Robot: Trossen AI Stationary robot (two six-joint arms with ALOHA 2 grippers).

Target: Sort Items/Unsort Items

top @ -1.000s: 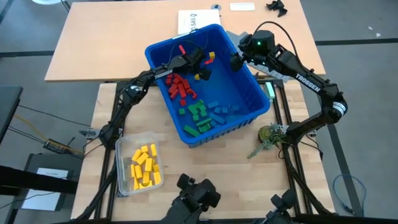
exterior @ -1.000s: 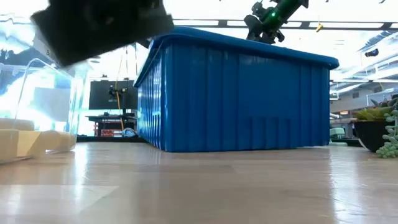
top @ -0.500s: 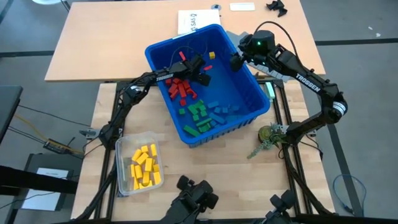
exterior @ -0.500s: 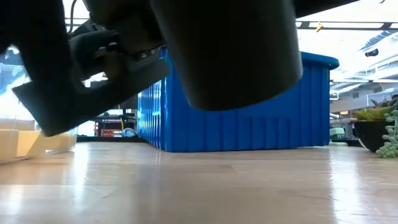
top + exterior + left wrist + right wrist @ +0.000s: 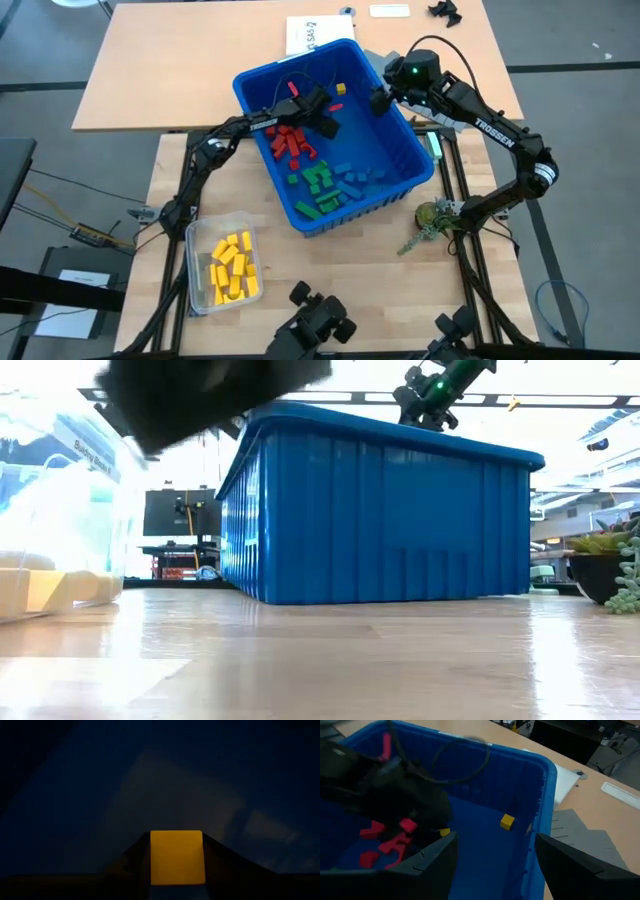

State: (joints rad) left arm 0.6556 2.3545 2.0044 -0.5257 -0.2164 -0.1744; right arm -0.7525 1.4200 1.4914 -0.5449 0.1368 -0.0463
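1. left gripper [image 5: 322,112] was low in the blue bin [image 5: 420,150], far side; yellow block [image 5: 177,857] sat squarely between its fingers, apparently pinched (closing).
2. right gripper [image 5: 492,865] hovered at the bin's right rim, jaws wide, empty.

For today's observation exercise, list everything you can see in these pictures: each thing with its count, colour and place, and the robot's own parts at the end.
bin: one, blue, mid-table.
red blocks: a cluster, in the bin beside the left arm.
green blocks: several, bin's near end.
blue blocks: several, beside the green ones.
loose yellow block: one, bin's far end.
clear tub: one, near-left of the table.
sorted yellow blocks: many, in the tub.
paper sheet: one, white, behind the bin.
plant: one, green, right of the bin.
left tool: inside the bin, closing on a yellow block.
right tool: open, over the bin's right rim.
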